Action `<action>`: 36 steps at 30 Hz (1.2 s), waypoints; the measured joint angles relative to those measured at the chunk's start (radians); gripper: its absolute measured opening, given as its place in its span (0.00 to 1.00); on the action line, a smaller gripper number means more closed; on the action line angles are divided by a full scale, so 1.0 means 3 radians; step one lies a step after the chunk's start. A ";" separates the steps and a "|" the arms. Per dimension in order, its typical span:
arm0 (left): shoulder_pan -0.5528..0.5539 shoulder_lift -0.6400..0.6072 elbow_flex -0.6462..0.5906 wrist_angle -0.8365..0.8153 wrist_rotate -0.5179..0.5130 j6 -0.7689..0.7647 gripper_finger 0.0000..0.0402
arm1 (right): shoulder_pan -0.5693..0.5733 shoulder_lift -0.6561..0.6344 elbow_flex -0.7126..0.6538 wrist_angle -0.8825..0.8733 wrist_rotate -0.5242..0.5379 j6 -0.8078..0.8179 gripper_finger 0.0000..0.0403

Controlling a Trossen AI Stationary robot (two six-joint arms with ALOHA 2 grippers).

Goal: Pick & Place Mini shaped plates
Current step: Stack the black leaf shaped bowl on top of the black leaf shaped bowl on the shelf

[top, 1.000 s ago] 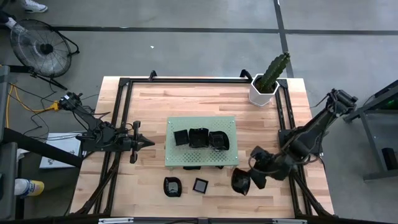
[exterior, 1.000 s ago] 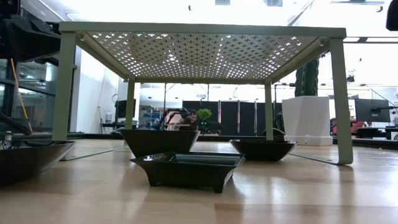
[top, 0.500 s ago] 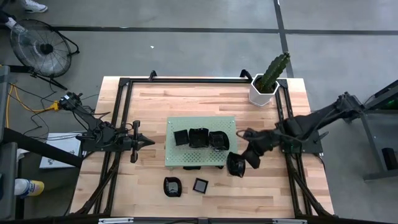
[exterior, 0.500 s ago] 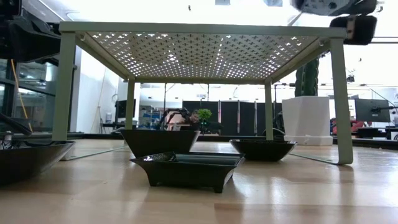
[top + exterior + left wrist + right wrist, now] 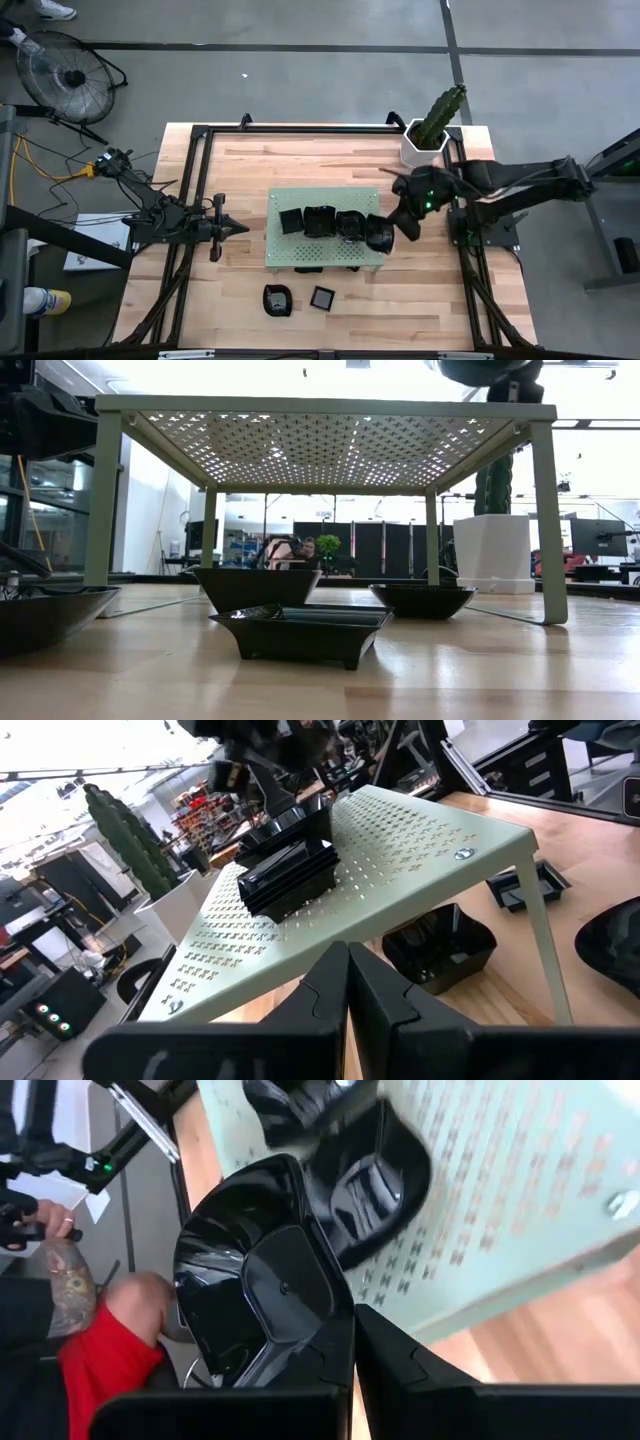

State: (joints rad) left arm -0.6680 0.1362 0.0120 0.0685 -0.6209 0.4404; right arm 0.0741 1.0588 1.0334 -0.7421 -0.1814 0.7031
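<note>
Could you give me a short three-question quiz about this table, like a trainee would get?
1. True or false: the right gripper holds a black dish over the green board.
2. How many dishes sit on the bare table in front of the board, seen from above?
3. The left gripper is: A open, B shut and empty.

Key: 1 true; 2 two; 3 B.

Three stacks of glossy black plates (image 5: pixel 322 222) sit in a row on the green board (image 5: pixel 290 255). Another plate (image 5: pixel 378 236) hangs tilted at the board's right edge. Four more (image 5: pixel 298 299) lie on the table.
</note>
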 joint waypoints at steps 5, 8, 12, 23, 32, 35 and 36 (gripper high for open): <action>-0.0001 -0.0001 0.0000 0.0000 -0.0045 0.0000 0.00 | -0.0297 0.0078 0.0218 -0.0154 -0.0210 -0.0316 0.00; 0.0000 -0.0001 0.0000 -0.0001 -0.0142 0.0000 0.00 | -0.0489 0.0205 0.0342 -0.0230 -0.0379 -0.0445 0.00; 0.0001 -0.0001 0.0000 -0.0001 -0.0161 -0.0001 0.00 | -0.0692 0.0454 0.0550 -0.0359 -0.0579 -0.0683 0.00; 0.0001 -0.0001 0.0000 -0.0004 -0.0164 0.0000 0.00 | -0.0891 0.1190 0.1233 -0.0741 -0.0737 -0.1334 0.00; 0.0001 -0.0001 0.0000 -0.0005 -0.0158 0.0000 0.00 | -0.0888 0.1576 0.1326 -0.0813 -0.0763 -0.1472 0.00; 0.0001 -0.0001 0.0000 -0.0005 -0.0155 0.0000 0.00 | -0.0888 0.1615 0.1326 -0.0829 -0.0757 -0.1474 0.00; 0.0001 -0.0001 0.0000 -0.0005 -0.0154 0.0000 0.00 | -0.0888 0.1619 0.1326 -0.0829 -0.0756 -0.1474 0.00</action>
State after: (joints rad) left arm -0.6678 0.1360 0.0120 0.0669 -0.6671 0.4404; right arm -0.1925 1.5445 1.4311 -0.9908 -0.4083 0.2607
